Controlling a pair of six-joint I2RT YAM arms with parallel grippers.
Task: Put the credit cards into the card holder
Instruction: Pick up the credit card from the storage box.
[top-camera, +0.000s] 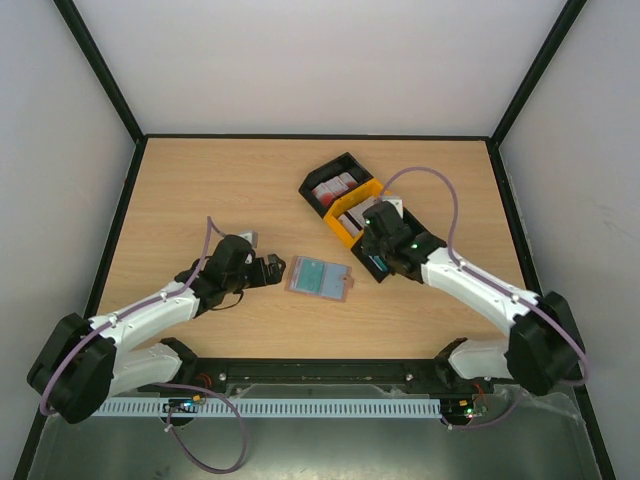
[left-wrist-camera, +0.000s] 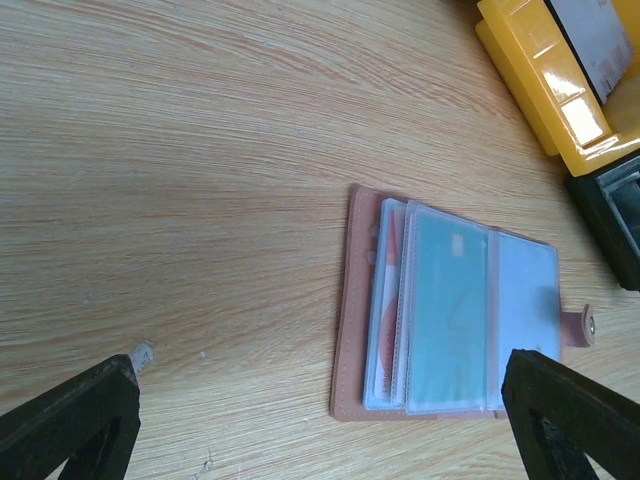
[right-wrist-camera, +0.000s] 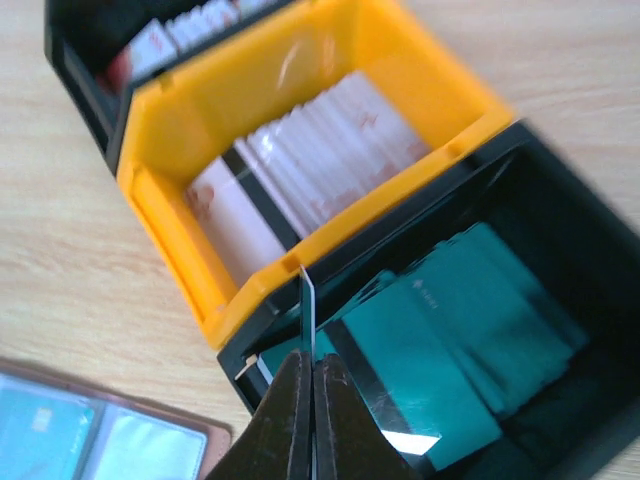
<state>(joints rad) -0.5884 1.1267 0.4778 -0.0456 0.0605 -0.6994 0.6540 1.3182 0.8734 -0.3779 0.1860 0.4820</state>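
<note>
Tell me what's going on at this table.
The right gripper has its fingers shut on a single card, seen edge-on, at the rim of the black tray that holds teal cards, beside the yellow tray. The card holder lies open on the table with a teal card showing inside. The left gripper hovers open next to it, touching nothing.

Top view overhead, far; wrist views close, oblique; all share card holder (top-camera: 320, 278).

Wooden table (top-camera: 200, 190), yellow tray (right-wrist-camera: 300, 90), black trays (right-wrist-camera: 570, 210)
</note>
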